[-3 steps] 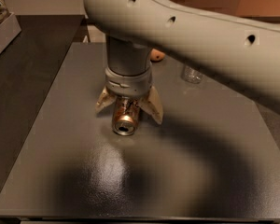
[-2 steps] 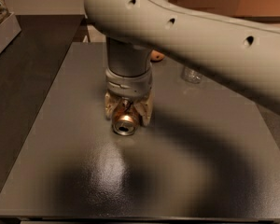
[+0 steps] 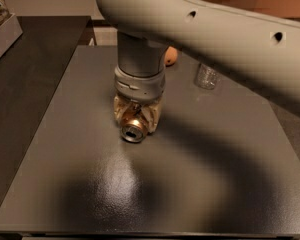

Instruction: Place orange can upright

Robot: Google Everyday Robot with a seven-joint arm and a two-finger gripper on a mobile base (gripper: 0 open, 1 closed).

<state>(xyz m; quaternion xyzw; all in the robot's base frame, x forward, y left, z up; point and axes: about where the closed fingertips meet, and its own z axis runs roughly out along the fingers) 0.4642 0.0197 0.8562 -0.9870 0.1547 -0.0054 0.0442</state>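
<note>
The orange can (image 3: pixel 133 128) lies on its side on the grey table (image 3: pixel 190 184), its silver end facing the camera. My gripper (image 3: pixel 135 118) comes straight down from the big grey arm and its pale fingers (image 3: pixel 151 117) are closed against both sides of the can. Most of the can's body is hidden between the fingers; only the coppery sides and the silver rim show.
A round orange fruit (image 3: pixel 171 56) sits behind the arm near the table's far edge. A clear plastic bottle (image 3: pixel 207 77) lies to its right. A dark counter (image 3: pixel 25 74) runs along the left, with a box (image 3: pixel 1 24) at the far left.
The fingers were spread wide on either side of the can a second ago. They have since closed in onto the can. The can has stayed in place.
</note>
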